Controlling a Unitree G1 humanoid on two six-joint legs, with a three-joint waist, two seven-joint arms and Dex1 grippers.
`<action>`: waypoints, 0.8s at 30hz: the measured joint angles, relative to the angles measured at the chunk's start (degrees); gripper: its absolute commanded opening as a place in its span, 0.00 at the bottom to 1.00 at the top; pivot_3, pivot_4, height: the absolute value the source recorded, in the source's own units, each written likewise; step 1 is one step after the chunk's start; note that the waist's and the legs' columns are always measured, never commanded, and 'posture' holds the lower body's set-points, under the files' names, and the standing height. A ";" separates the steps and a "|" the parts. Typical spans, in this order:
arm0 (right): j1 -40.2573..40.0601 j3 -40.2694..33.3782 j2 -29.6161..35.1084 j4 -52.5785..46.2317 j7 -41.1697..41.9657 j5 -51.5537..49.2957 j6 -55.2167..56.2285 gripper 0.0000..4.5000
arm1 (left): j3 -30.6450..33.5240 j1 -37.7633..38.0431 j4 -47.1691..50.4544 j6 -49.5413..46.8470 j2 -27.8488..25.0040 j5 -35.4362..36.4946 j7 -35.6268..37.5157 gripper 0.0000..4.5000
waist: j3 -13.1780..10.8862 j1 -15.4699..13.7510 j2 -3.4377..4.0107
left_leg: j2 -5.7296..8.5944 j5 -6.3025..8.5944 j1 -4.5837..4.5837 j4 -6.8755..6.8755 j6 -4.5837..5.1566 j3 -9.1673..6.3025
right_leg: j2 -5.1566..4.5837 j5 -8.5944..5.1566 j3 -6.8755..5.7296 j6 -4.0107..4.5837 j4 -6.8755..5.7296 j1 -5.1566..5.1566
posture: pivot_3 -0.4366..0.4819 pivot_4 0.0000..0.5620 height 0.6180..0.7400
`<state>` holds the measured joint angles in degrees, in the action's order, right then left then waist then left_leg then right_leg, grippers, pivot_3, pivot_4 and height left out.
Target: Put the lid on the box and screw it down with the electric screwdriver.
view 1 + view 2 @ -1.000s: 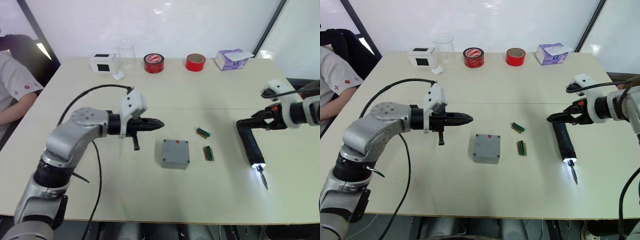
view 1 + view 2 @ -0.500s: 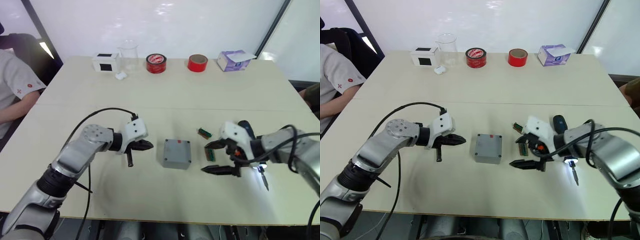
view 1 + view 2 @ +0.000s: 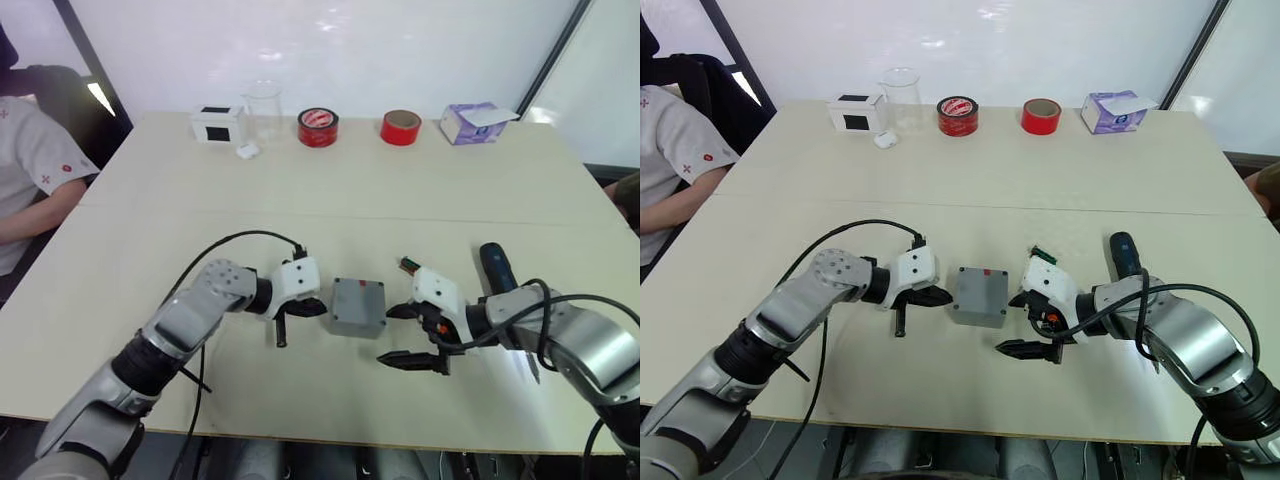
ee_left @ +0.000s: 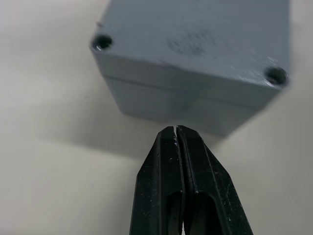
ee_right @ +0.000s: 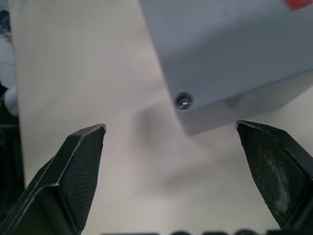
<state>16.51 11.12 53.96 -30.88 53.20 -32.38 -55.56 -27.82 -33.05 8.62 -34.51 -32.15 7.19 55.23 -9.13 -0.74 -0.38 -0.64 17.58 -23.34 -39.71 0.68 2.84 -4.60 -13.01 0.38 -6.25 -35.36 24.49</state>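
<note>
Now both arms have come in beside the box (image 3: 357, 306), which sits mid-desk with the lid (image 4: 195, 39) already on it. The left tool (image 3: 305, 307) is closed and empty; the right tool (image 3: 405, 336) is wide open, having let go of the electric screwdriver (image 3: 497, 273), which lies on the desk (image 3: 330, 210). Fastening has probably paused. I count one box, one lid, one screwdriver, two red tape rolls (image 3: 317, 127).

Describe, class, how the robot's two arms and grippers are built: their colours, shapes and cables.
Both arms are rounded silver-grey metal segments with black joints. A white block sits at each wrist, behind the left gripper and right gripper. Each gripper has two black, tapering, pointed fingers with finely textured inner pads. A thin black cable loops over the left arm; another runs along the right.
</note>
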 measured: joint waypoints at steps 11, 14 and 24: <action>-0.03 -2.28 -5.19 -3.27 -1.77 -7.49 -6.73 0.98 | 1.28 -0.46 -4.26 1.68 4.15 -3.81 -4.73 0.00 | 0.00 -0.03 0.00 | 0.00 0.01 -0.02 -0.16 0.02 -0.06 | -0.02 0.00 -0.02 0.00 -0.13 -0.03 | 0.48 0.27 1.00; -0.13 -4.37 -2.45 -3.24 -1.10 -7.86 -6.64 0.98 | 1.30 -0.52 -4.88 2.09 2.91 -5.62 -5.27 0.00 | 0.00 0.02 0.00 | -0.01 0.02 -0.01 -0.19 0.03 -0.06 | -0.02 0.00 -0.03 0.01 -0.15 -0.04 | 0.48 0.27 1.00; 2.81 -0.07 4.82 7.91 2.75 5.24 6.51 0.98 | 1.55 4.70 7.31 -2.00 -8.97 -3.46 5.49 0.00 | 0.00 0.24 0.00 | -0.07 0.03 0.01 -0.19 0.04 -0.01 | 0.02 -0.06 -0.02 0.11 -0.17 -0.03 | 0.48 0.27 1.00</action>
<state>19.32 11.04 58.77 -22.97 55.96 -27.14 -49.05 -26.27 -28.35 15.94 -36.51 -41.12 3.72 60.71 -9.13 -0.50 -0.38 -0.71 17.61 -23.33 -39.90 0.73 2.83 -4.57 -13.07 0.36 -6.14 -35.52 24.46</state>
